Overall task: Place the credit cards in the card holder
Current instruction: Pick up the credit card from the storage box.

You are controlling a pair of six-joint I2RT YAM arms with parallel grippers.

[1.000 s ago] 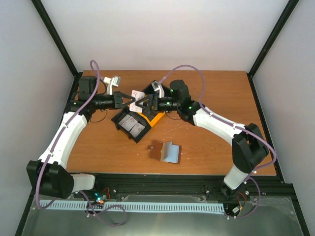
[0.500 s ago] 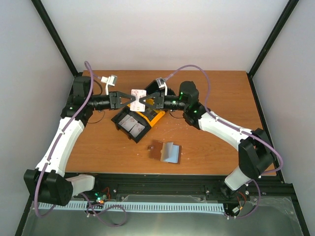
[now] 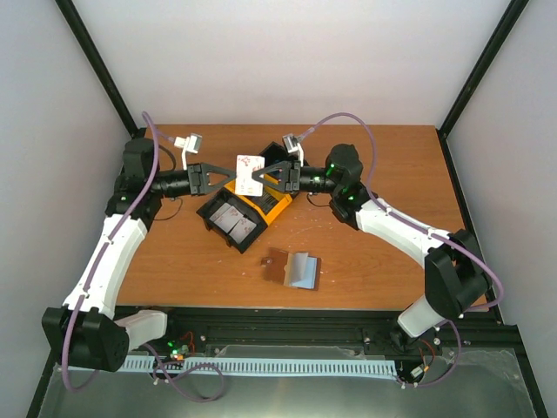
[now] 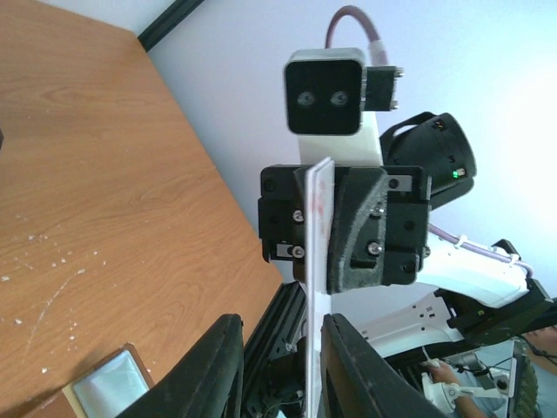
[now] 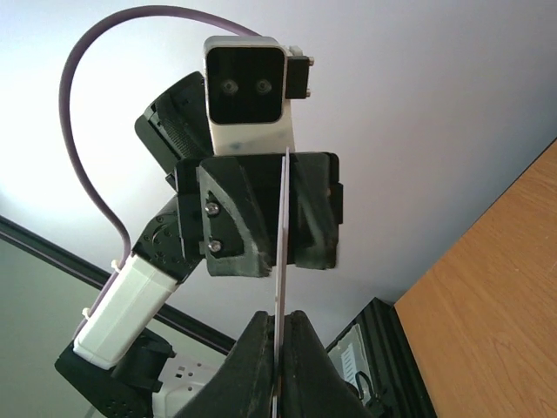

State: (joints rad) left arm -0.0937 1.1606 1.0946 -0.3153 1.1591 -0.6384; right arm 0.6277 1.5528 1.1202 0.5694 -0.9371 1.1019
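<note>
The right claw (image 5: 278, 320) is clenched on one whitish plastic credit card (image 3: 250, 174) above the black-and-yellow plastic tray (image 3: 277, 209). The left claw (image 4: 278, 335) is released, its jaws straddling that card. One brown folding card holder (image 3: 293, 269) lies open on the wooden desk (image 3: 392, 174).

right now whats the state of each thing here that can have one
card: held up in the air
right gripper: jaws shut on card
left gripper: jaws open, card between them
card holder: open, lying on the table
tray: holds other cards
</note>
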